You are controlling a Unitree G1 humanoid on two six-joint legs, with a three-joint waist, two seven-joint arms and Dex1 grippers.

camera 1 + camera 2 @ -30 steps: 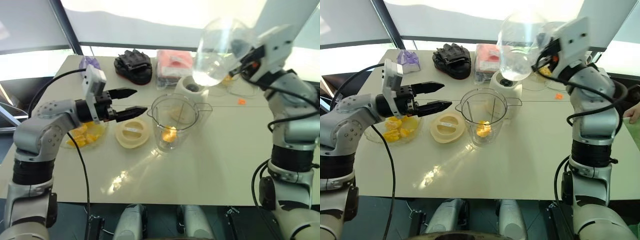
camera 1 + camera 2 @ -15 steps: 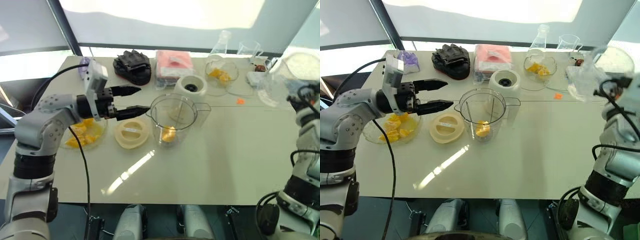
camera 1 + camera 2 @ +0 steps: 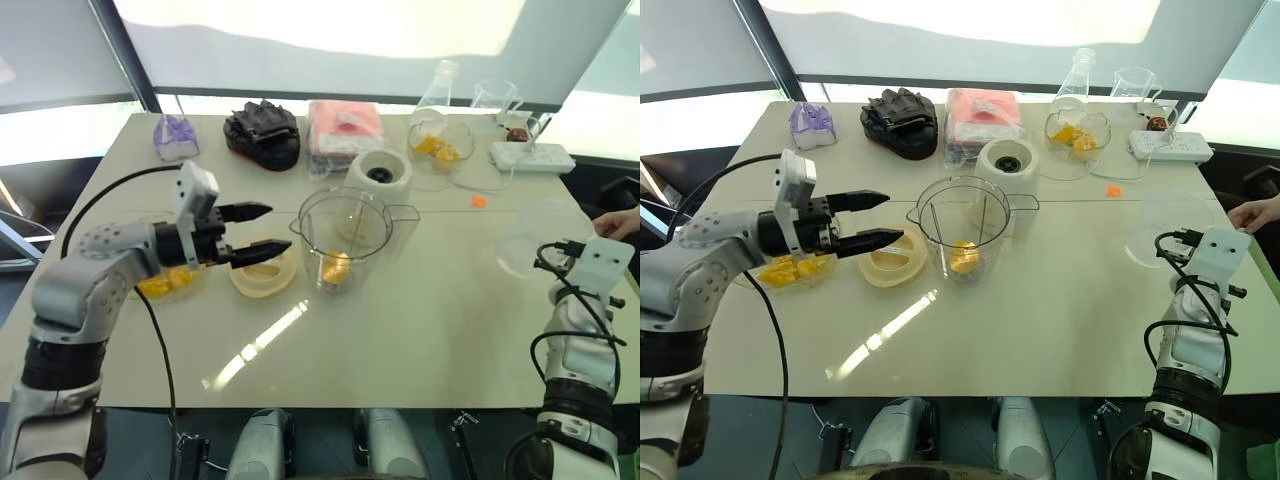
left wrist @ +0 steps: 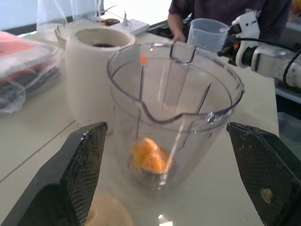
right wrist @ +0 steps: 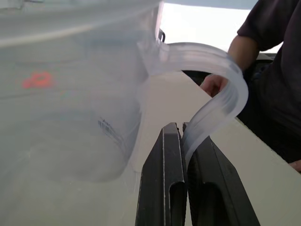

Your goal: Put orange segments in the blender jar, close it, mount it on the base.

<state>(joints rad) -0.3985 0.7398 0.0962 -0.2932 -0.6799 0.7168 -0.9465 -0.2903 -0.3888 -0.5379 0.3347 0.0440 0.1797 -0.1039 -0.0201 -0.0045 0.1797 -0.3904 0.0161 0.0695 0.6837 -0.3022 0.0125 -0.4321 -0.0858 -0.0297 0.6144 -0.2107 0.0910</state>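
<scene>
The clear blender jar [image 3: 345, 240] stands upright mid-table with an orange segment [image 4: 148, 155] at its bottom. Its cream lid [image 3: 262, 270] lies flat to its left, and the white base [image 3: 381, 175] stands just behind it. My left gripper [image 3: 276, 229] is open, level with the jar's left side, its fingers [image 4: 80, 174] wide and holding nothing. A glass bowl of orange segments [image 3: 165, 284] sits under my left forearm. My right gripper [image 5: 182, 132] is shut on the handle of a clear measuring cup [image 3: 530, 240] near the table's right edge.
A second bowl with orange pieces [image 3: 437, 150] stands at the back right, beside a flask [image 3: 445, 80], a beaker [image 3: 495, 97] and a power strip [image 3: 530, 155]. Black gloves [image 3: 265, 132] and a pink pack [image 3: 345, 125] lie at the back. A person's hand [image 3: 618, 220] rests at the right edge.
My right arm has swung the clear cup from above the base down to the table's right edge. My left gripper has dropped slightly and stayed open.
</scene>
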